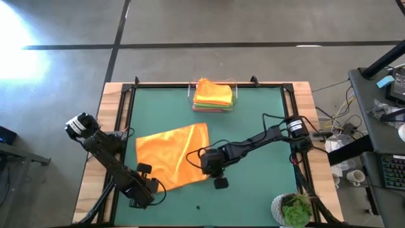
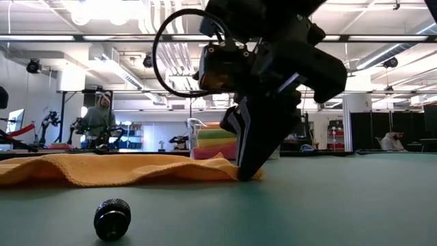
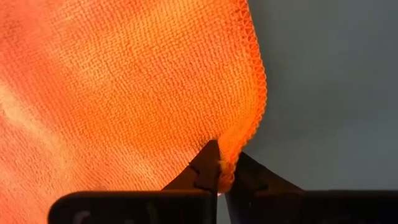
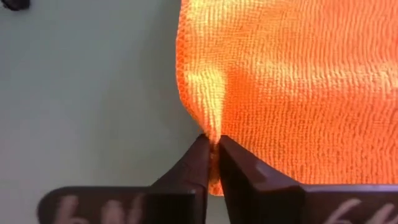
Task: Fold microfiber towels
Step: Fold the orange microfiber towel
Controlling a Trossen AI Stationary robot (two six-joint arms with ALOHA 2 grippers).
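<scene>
Small black knob (image 2: pixel 112 219) on green mat (image 1: pixel 253 133), in front of right gripper (image 4: pixel 213 155). Pinched tight between right fingers: edge of orange microfiber towel (image 1: pixel 172 156), spreading flat away from the tips. Left gripper (image 3: pixel 219 180) likewise clamped on another corner. Beyond both, stacked folded towels (image 1: pixel 213 95) in clear tray (image 1: pixel 191 96).

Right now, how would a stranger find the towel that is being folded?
On the green table, look in front of the clear tray of stacked towels. The spread orange towel is the only one lying open, with both end effectors pinching its near corners.
</scene>
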